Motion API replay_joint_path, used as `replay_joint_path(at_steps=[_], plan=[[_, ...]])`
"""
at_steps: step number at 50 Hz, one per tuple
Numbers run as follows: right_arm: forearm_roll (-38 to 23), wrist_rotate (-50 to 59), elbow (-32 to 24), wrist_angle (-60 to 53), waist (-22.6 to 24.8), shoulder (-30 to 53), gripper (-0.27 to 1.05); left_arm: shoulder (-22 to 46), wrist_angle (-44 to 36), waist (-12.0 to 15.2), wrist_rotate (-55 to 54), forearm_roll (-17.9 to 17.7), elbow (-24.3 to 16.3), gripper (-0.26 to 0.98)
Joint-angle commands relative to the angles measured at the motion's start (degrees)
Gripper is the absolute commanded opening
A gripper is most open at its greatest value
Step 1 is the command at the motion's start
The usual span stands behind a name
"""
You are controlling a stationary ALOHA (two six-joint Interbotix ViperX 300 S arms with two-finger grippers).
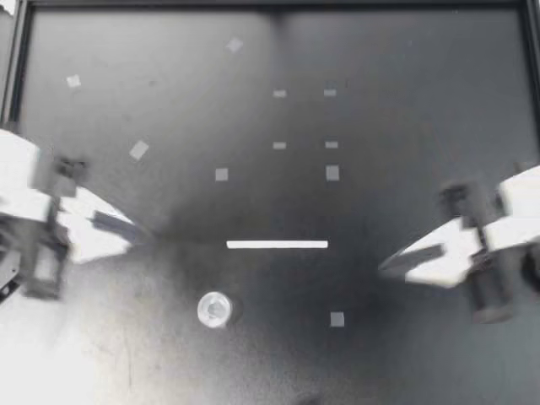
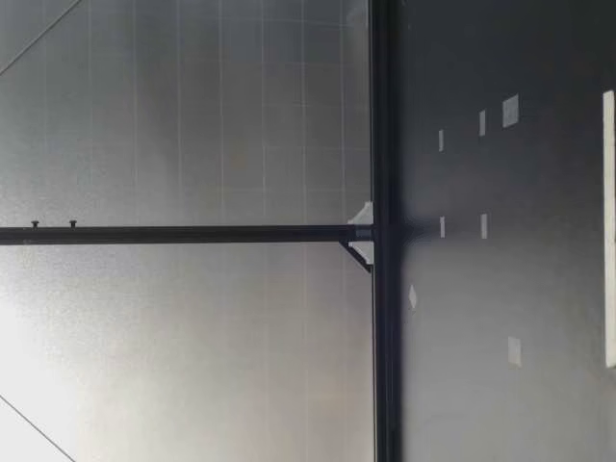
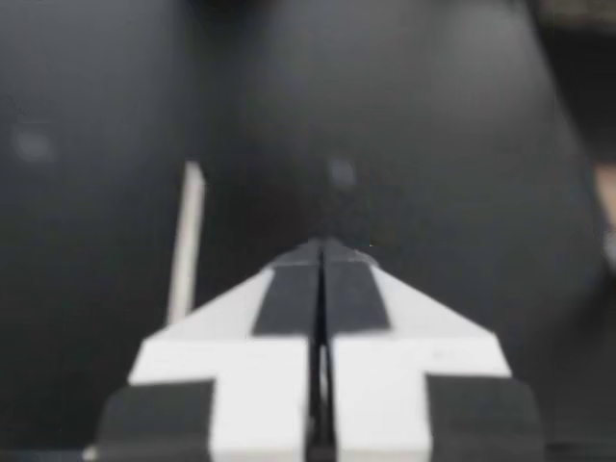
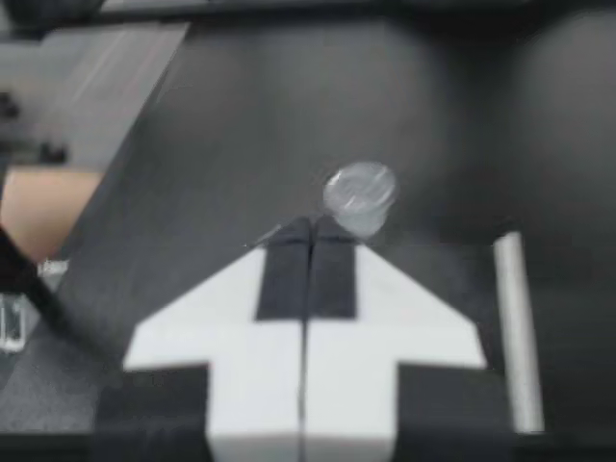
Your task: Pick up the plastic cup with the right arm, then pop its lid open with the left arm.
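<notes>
Nothing is in hand yet, as far as the views show: my left gripper [image 1: 126, 229] hangs at its own side of the table [image 1: 405, 101] with its two fingers pressed together and nothing between them; my right gripper [image 1: 390, 263] mirrors it at the other side, likewise clenched on nothing; the small clear cup [image 1: 214, 310] stands alone on the dark surface, apparently upright with its mouth up, well apart from both grippers and somewhat nearer to the left one; I judge the work to be at its very start, since the cup is untouched and neither an approach to it nor a grip on it is yet made (no step on it shows as done). From the right wrist the cup [image 4: 360, 197] lies ahead of that gripper [image 4: 310, 231], slightly off the line of its tips, with bare table between; from the left wrist the gripper [image 3: 322, 252] points across bare table and the cup is out of sight. Around it, a white strip [image 1: 277, 245] lies flat near the middle of the table, between the two grippers and near the cup without touching it; small tape squares [image 1: 332, 173] are scattered farther off, one [image 1: 337, 319] nearer the front edge; all of these lie flat, so I see nothing upright standing between either gripper and the cup. The low view shows only strip [image 2: 608, 226] and squares [image 2: 510, 110], neither cup nor gripper.
</notes>
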Motion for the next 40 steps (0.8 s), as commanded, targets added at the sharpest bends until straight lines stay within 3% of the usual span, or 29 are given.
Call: replay_joint_path(at_steps=[1, 7, 13, 26, 40], plan=[[0.0, 1.58, -4.04, -5.98, 1.05, 10.37, 0.06, 5.36, 1.93, -0.97, -0.44, -0.35, -3.52, -0.09], [0.0, 4.13, -8.09, -14.59, 1.05, 24.08, 0.38, 13.62, 2.64, -1.67, -3.16, -1.67, -4.57, -0.09], [0.53, 4.22, -13.62, -17.84, 0.97, 34.19, 0.69, 19.78, 2.29, -4.04, -6.5, -2.02, -5.1, -0.09], [2.64, 4.22, -23.03, -12.39, -1.41, 42.63, 0.64, 25.14, 2.2, -8.44, -7.47, -2.02, -6.06, -0.09], [3.25, 4.66, -28.65, -10.02, -2.02, 46.49, 0.64, 29.27, 1.76, -8.7, -6.94, 0.53, -8.09, -0.09]])
